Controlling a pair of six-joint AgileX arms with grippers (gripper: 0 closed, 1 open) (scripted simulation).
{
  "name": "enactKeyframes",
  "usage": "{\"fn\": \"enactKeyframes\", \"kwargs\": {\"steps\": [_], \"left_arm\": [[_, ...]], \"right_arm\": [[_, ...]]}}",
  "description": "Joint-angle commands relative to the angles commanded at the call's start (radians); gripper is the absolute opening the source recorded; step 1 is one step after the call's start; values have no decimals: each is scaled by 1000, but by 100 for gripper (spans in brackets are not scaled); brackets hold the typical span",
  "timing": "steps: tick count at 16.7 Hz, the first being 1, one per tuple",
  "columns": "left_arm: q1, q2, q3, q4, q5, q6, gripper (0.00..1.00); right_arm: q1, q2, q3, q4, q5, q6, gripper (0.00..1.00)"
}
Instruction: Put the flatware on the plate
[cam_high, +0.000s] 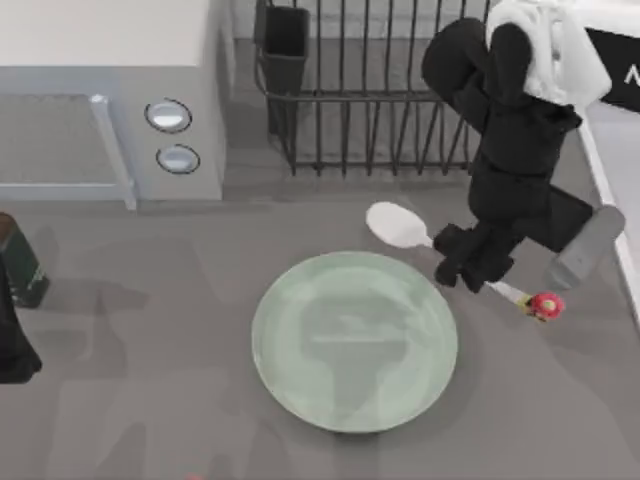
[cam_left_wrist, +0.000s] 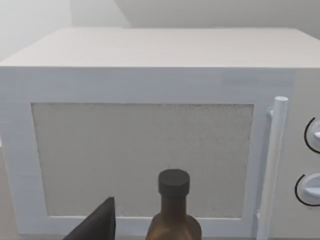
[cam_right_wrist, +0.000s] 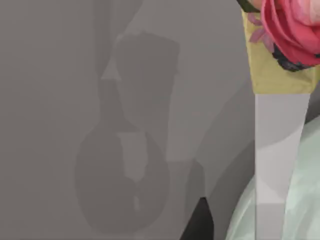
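The flatware, a white spoon (cam_high: 397, 225) with a red-pink knob (cam_high: 545, 304), lies slantwise just beyond the plate's far right rim. My right gripper (cam_high: 472, 268) is shut on the middle of its handle, coming down from the dark arm above it. In the right wrist view the handle (cam_right_wrist: 277, 135) and knob (cam_right_wrist: 292, 25) hang above the table, casting a spoon-shaped shadow, with one dark fingertip (cam_right_wrist: 200, 220) beside them. The pale mint-green plate (cam_high: 300, 350) rests at the table's middle, and its rim (cam_right_wrist: 307, 200) lies under the handle. My left arm (cam_high: 10, 340) is parked at the left edge.
A white microwave (cam_high: 110, 100) fills the back left and faces the left wrist camera (cam_left_wrist: 150, 150). A brown bottle with a black cap (cam_high: 20, 262) (cam_left_wrist: 174, 210) stands in front of it. A black wire dish rack (cam_high: 370, 90) stands behind the spoon.
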Motion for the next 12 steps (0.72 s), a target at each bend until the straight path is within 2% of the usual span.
{"fn": "enactKeyframes", "kwargs": {"steps": [3,6,12], "left_arm": [[0,0,0,0,0,0,100],[0,0,0,0,0,0,100],[0,0,0,0,0,0,100]], "right_arm": [[136,68,84,12,2,-227,0],[228,111,141,21,7,-369,0],[262,127,161,25,9,-419,0]]}}
